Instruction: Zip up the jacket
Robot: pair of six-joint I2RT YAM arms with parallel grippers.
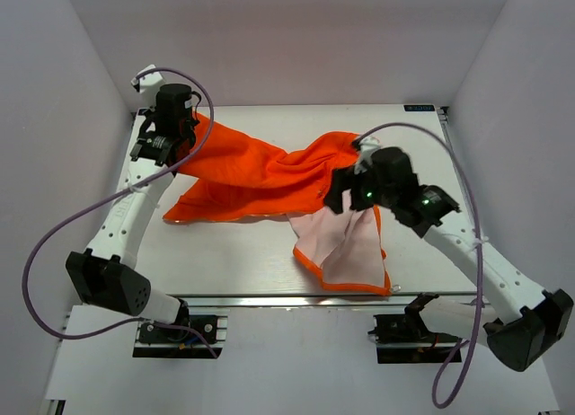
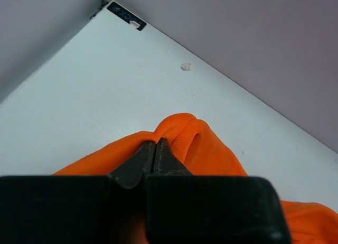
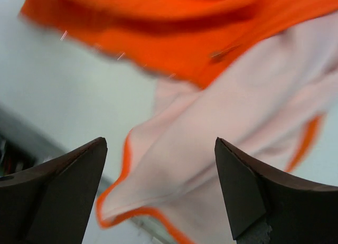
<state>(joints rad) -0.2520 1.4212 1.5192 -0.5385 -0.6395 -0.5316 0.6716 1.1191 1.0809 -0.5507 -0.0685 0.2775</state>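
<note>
The orange jacket (image 1: 260, 177) lies spread across the table, one front panel folded open so its pale pink lining (image 1: 346, 244) faces up near the front edge. At the back left, my left gripper (image 1: 180, 138) is shut on a bunched fold of the jacket (image 2: 185, 135). My right gripper (image 1: 346, 192) hovers over the jacket's middle right, jaws wide open and nothing between them. Below those jaws lies the pink lining (image 3: 222, 143) with its orange hem (image 3: 121, 215). I cannot make out the zipper.
The white table (image 1: 234, 253) is boxed in by pale walls at the left, back and right. A metal rail (image 1: 278, 300) runs along the front edge. Purple cables (image 1: 54, 244) loop from both arms.
</note>
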